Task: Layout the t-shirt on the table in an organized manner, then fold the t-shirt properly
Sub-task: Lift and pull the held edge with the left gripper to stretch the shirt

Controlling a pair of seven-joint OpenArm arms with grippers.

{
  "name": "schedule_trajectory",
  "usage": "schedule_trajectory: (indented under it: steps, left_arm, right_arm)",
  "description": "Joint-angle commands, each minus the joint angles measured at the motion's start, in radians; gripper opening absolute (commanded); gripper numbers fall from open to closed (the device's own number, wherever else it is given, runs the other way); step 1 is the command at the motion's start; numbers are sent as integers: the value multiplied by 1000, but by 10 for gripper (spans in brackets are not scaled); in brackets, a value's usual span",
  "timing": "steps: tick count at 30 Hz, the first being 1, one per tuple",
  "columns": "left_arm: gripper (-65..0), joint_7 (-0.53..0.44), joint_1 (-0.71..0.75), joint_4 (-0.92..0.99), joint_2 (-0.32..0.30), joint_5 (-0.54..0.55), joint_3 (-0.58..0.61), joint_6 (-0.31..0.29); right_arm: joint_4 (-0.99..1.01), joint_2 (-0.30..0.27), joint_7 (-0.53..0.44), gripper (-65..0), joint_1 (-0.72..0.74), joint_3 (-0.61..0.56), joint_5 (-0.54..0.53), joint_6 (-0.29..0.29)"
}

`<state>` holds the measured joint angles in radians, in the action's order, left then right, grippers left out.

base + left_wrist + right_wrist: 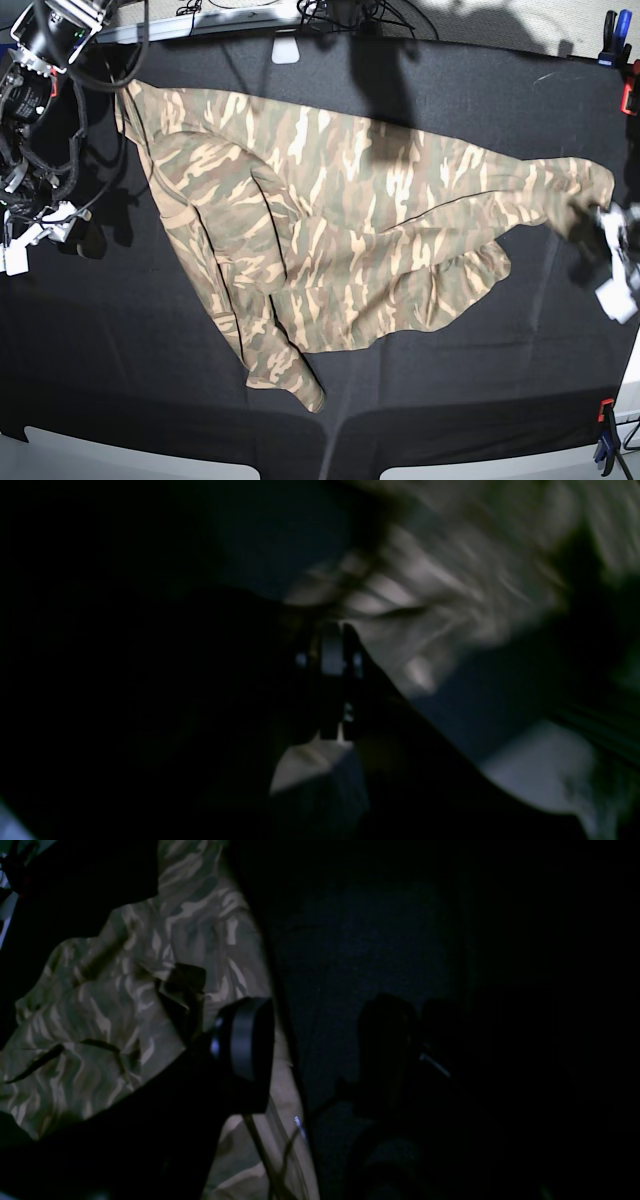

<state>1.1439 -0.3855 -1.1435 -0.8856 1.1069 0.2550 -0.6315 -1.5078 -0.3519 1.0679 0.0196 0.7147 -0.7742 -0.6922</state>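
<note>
While no writing readable, left gripper (592,222) jaws clamped on t-shirt (330,220) edge; right gripper (320,1055) jaws apart, t-shirt on the table below

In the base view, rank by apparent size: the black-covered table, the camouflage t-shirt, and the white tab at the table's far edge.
1. table, fills nearly the whole view.
2. t-shirt, spread across the middle of it.
3. white tab, small by comparison.
None look close enough in size to be doubtful.

A camouflage t-shirt (340,230) lies spread and rumpled across the black-clothed tabletop (120,360), one end stretched toward the right edge.
</note>
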Motion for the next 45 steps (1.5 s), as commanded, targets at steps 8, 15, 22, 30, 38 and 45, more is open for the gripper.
schedule_trajectory:
  steps: [8, 15, 22, 30, 38, 45]
  left_arm:
    - [-650, -111, -20, -17, 100, -172, -248, 83]
    - [-650, -204, -2, -39, 165, -398, -303, 191]
    - [-650, -263, 167, -320, 168, -571, -303, 329]
    - [-650, -255, 419, -618, 169, -673, -303, 464]
    - [-650, -243, 639, -660, 220, -713, -350, 489]
    - [-650, -223, 875, -872, 252, -714, -465, 486]
  right_arm:
    - [-18, -22, -24, -343, 16, 4, -22, -6]
    - [-18, -22, -25, -342, 16, 4, -22, -6]
    - [-18, -22, -25, -343, 16, 4, -22, -6]
    - [-18, -22, -28, -343, 16, 4, -22, -6]
    - [-18, -22, -32, -343, 16, 4, -22, -6]
    - [-18, -22, -43, -343, 16, 4, -22, -6]
